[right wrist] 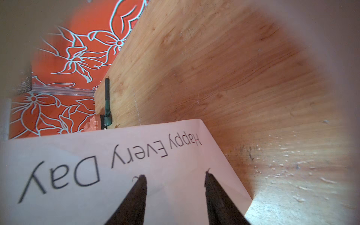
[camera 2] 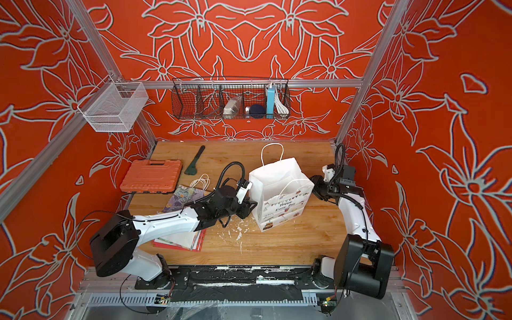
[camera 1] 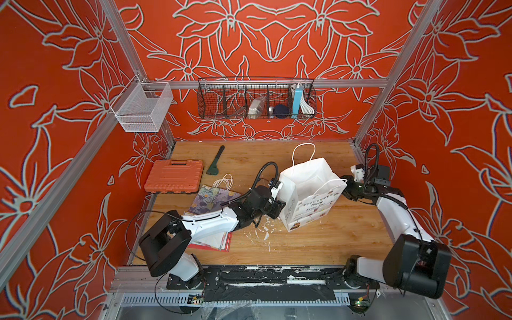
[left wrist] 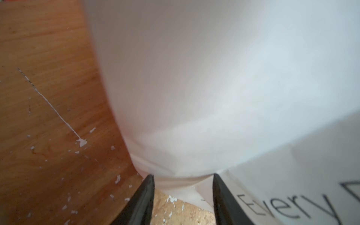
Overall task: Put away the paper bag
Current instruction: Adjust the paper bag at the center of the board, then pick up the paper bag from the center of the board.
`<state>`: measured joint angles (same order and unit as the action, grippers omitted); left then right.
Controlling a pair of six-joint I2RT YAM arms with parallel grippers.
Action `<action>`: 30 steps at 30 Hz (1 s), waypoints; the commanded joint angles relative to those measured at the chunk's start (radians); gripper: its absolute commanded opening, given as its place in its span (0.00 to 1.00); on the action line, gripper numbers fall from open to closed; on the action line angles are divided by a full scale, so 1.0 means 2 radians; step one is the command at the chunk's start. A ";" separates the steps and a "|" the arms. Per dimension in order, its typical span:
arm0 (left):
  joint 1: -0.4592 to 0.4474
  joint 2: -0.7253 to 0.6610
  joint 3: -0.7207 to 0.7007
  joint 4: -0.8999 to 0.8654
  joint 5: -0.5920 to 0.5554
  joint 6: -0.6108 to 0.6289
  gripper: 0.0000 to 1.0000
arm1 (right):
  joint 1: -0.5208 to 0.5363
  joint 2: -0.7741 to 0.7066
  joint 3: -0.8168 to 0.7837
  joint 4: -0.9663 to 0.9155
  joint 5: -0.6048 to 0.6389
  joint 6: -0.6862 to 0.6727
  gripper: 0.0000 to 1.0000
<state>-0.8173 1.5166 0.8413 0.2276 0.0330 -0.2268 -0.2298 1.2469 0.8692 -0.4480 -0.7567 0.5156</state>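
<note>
— Flattening is looking like the step in hand. Am I reading it right?

— I am judging it so. The paper bag (camera 1: 310, 191) is standing upright and open-mouthed on the bench (camera 1: 318, 249), right of its middle, about midway between the far and near edges. Both arms are bracketing its narrow side panels.

— What are the end effectors doing?

— The left end effector (camera 1: 280, 206) is sitting against the low part of the left panel. In its wrist view the fingers (left wrist: 144, 200) are standing roughly half apart, with the panel's crease bulging between the tips and nothing pinched. The right end effector (camera 1: 345, 188) is facing the opposite panel, likewise half apart and holding nothing.

— So what is the next move calling for?

— Probably pushing both creases inward together, so the bag is folding flat rather than skidding. It is looking light and empty, so one-sided pressure is risking a tip-over.

— And room?

— Bare wood is lying between the bag and the near edge, and more toward the far edge. The left side is crowded. A floral bag (camera 1: 210, 198) is lying flat beside an orange case (camera 1: 173, 176) near the left edge, with red-edged papers (camera 1: 221, 239) under the left arm. That flat pile is looking like the destination, by my guess. The strip toward the right edge is narrow, and the right arm is filling it.
</note>
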 commanded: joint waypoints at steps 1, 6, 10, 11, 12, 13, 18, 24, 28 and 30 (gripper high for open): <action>0.019 0.016 0.024 0.014 0.017 0.013 0.46 | 0.011 -0.028 -0.024 -0.005 -0.018 0.004 0.49; 0.051 0.025 0.028 0.023 0.043 0.016 0.45 | 0.043 -0.080 -0.061 0.006 -0.005 0.031 0.48; 0.065 -0.024 -0.013 0.032 0.023 0.020 0.46 | 0.049 -0.109 -0.056 -0.027 0.041 0.018 0.52; 0.070 -0.046 -0.031 0.033 0.011 0.023 0.48 | 0.049 -0.116 -0.050 -0.040 0.063 0.012 0.55; 0.074 -0.073 -0.049 0.033 -0.003 0.024 0.51 | 0.049 -0.123 -0.043 -0.051 0.091 0.005 0.56; 0.078 -0.098 -0.068 0.031 -0.009 0.027 0.54 | 0.049 -0.130 -0.038 -0.060 0.114 0.003 0.59; 0.089 -0.239 -0.139 0.004 0.107 0.091 0.75 | 0.049 -0.179 -0.029 -0.067 0.209 -0.013 0.67; 0.088 -0.228 -0.111 -0.010 0.244 0.147 0.85 | 0.049 -0.247 -0.043 -0.040 0.239 -0.022 0.68; 0.088 -0.174 -0.065 0.012 0.291 0.184 0.88 | 0.049 -0.291 -0.049 -0.033 0.239 -0.041 0.67; 0.088 -0.141 -0.041 0.015 0.293 0.198 0.88 | 0.049 -0.310 -0.049 -0.033 0.240 -0.051 0.68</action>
<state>-0.6415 1.1774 0.6937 0.2253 0.5247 0.0792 -0.1322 0.6678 0.7769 -0.5346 -0.3107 0.4561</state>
